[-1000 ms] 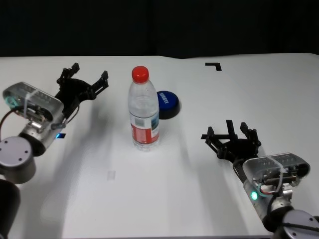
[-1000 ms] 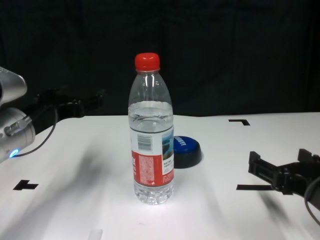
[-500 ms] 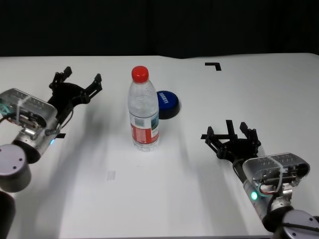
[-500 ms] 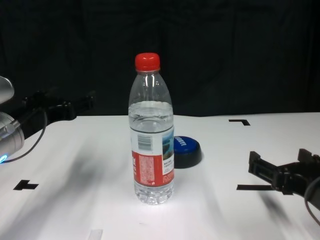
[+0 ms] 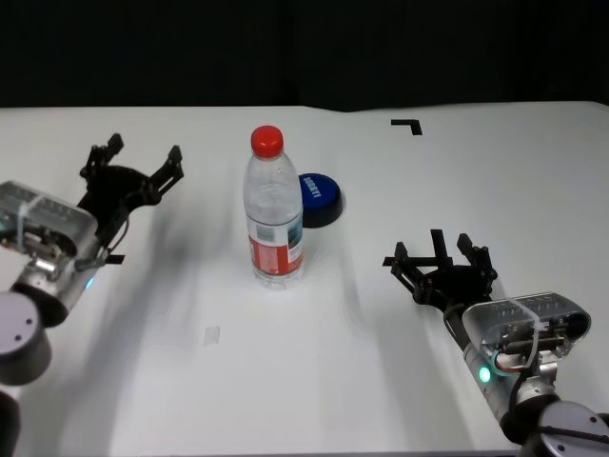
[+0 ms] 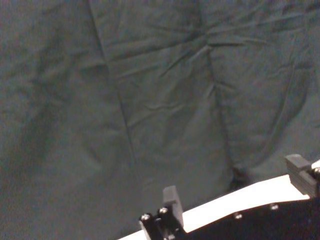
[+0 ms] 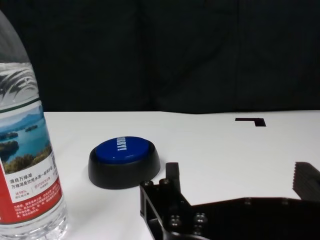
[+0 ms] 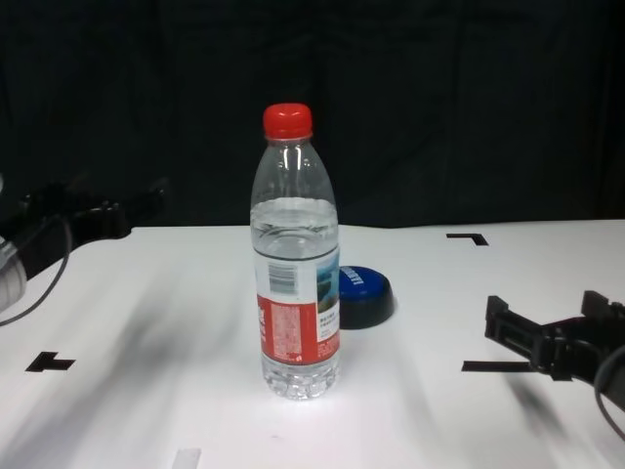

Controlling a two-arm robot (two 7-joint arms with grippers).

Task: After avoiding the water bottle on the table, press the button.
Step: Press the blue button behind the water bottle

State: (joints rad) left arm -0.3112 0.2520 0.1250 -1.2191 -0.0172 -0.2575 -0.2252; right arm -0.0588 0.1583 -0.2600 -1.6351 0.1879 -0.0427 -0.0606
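— Standing upright just left of centre in the head view, is that the water bottle [image 5: 274, 211]?

— Yes: clear plastic, red screw cap, a red-and-white label with a barcode, and a blue lake picture panel that shows large at the left edge of the right wrist view. Water fills it to the shoulder.

— And the button [image 5: 318, 198]?

— A low round dome, blue top with white lettering, on a dark base. In the head view it sits just up and right of the bottle, partly hidden behind it, close beside it; whether they touch I cannot tell. It reaches far lower than the bottle's cap. Both rest on the white table [image 5: 381, 314], which carries small black tape marks, one corner mark toward the upper right.

— The grippers?

— The left gripper [image 5: 133, 164] is at the left of the head view, well apart from the bottle, its black fingers spread with nothing between them. The right gripper [image 5: 440, 255] lies at the lower right, low over the table, fingers likewise spread and empty, pointing toward the button from well apart.
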